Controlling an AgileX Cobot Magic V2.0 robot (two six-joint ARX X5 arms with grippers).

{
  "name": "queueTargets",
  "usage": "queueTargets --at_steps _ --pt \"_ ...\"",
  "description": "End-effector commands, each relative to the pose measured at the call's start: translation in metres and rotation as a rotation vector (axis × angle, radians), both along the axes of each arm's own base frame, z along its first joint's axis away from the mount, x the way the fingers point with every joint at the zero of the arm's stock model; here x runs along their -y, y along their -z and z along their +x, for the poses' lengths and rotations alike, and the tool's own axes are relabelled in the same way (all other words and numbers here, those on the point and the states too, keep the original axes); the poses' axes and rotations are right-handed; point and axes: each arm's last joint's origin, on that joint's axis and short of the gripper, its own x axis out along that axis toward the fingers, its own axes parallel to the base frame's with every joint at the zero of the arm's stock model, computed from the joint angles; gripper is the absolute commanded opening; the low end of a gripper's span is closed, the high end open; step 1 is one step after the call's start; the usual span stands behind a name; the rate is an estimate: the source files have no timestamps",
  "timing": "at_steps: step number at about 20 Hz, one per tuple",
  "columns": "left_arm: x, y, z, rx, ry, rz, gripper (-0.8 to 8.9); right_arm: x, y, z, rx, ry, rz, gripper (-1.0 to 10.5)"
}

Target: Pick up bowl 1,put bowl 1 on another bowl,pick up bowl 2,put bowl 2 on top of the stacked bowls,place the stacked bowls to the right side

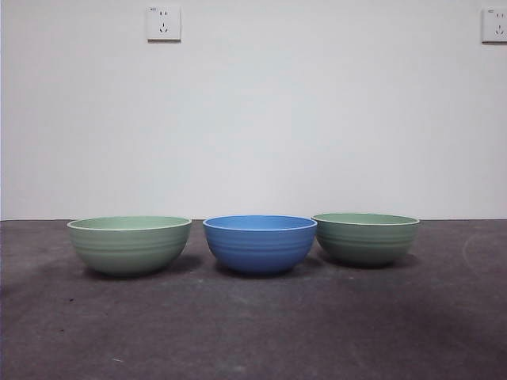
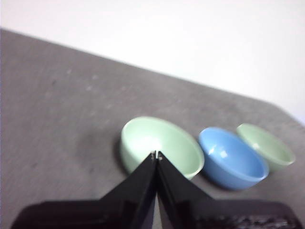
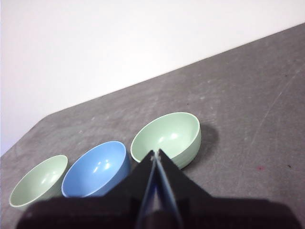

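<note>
Left pincer (image 2: 156,155) and right pincer (image 3: 156,153) hang closed and empty above three bowls in a row on the bench (image 1: 253,332).
The blue bowl (image 1: 260,244) sits between the left green bowl (image 1: 130,245) and the right green bowl (image 1: 366,237); they look rigid, light and slick, so pinching a rim seems best.

Blue ribbed bowl (image 1: 260,244) — pale green bowls (image 1: 130,245) flanking.
</note>
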Motion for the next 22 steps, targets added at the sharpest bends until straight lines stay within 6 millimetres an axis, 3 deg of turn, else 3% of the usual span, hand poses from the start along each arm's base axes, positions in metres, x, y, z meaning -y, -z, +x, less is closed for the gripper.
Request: queueTargets --at_steps 1,13,22 --pt "0.0 -0.012 -0.004 -0.007 0.018 -0.018 -0.07 -0.001 -0.017 0.002 -0.032 -0.018 -0.037 -0.1" --pt "0.004 -0.075 -0.003 -0.174 0.159 0.103 -0.08 -0.006 -0.087 0.026 -0.317 -0.195 -0.284 -0.1" --pt "0.006 -0.109 0.019 -0.385 0.303 0.198 -0.08 -0.008 -0.112 0.042 -0.555 -0.292 -0.408 -0.1"
